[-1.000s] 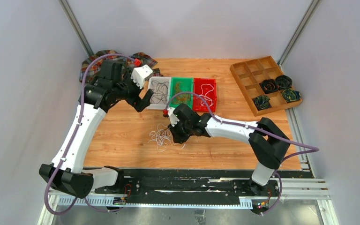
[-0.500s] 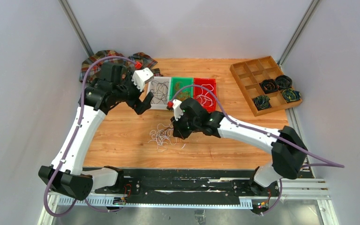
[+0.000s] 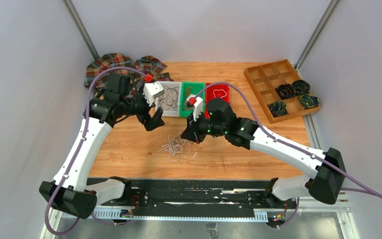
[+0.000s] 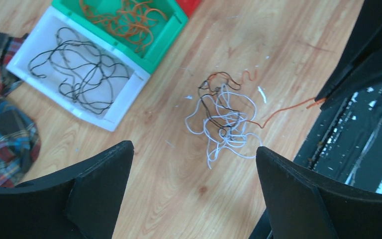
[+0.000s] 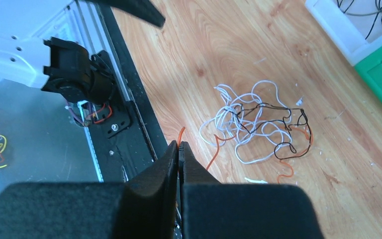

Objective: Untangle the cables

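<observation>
1 orange strand (image 4: 288,109) clamped in your R gripper (image 5: 179,148), other end in cables (image 4: 224,119) bunch | your L gripper (image 4: 194,152): jaws wide apart

White arms (image 3: 87,144), black joints (image 3: 328,175) and tools (image 4: 193,147) (image 5: 179,145), purple hoses (image 3: 86,107) (red caps (image 3: 148,78) at wrists).

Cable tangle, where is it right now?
Top view: the cable tangle lies on the table, just nearer than the white bin, beside the right gripper pinching its orange strand.

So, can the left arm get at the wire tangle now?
Probably yes: the open left gripper hangs near the tangle with nothing covering it; the right gripper only pinches one orange wire leading out.
</observation>
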Robot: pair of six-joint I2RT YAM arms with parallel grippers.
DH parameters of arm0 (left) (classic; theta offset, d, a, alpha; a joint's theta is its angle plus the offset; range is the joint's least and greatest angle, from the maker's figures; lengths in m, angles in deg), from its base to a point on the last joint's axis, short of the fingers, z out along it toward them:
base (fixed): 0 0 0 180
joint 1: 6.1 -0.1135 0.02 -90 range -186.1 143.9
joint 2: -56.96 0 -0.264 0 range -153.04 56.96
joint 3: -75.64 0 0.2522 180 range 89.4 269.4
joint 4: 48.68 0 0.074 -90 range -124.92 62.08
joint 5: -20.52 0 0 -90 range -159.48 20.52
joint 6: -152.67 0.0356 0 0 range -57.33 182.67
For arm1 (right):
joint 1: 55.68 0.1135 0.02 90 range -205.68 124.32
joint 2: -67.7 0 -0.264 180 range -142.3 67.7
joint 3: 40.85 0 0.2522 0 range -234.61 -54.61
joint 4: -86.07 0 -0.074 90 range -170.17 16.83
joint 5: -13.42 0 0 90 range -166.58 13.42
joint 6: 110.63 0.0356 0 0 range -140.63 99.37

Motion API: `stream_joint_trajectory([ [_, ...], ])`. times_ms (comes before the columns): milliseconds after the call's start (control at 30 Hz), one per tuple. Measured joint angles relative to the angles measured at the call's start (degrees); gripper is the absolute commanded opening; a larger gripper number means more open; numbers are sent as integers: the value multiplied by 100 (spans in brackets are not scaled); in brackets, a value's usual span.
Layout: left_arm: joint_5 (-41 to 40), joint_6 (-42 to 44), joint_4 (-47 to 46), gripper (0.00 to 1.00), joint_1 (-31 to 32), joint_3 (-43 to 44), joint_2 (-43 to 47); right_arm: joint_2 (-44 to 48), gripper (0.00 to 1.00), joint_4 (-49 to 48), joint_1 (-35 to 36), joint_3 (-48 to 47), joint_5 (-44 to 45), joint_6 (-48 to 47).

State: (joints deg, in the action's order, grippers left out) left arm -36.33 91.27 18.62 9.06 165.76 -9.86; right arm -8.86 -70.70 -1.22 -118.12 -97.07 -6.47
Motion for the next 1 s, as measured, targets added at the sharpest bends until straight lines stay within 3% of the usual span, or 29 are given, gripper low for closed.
stream_joint_trajectory([
  [233,758,173,33,99,0,-262,129,219,1,-190,-22,-190,-94,199],
  [600,2186,317,61,98,0,-498,376,-219,1,-1036,-22,-2232,-199,669],
  [767,2354,-44,-317,83,0,-474,479,-326,1,-1506,-24,-2369,-199,929],
  [867,2184,-868,-1478,69,-2,-946,955,-343,1,-1759,-28,-2345,-175,1143],
  [1000,1980,-1906,-2787,59,-2,-1585,1589,-343,1,-2103,-103,-2321,-127,1419],
])
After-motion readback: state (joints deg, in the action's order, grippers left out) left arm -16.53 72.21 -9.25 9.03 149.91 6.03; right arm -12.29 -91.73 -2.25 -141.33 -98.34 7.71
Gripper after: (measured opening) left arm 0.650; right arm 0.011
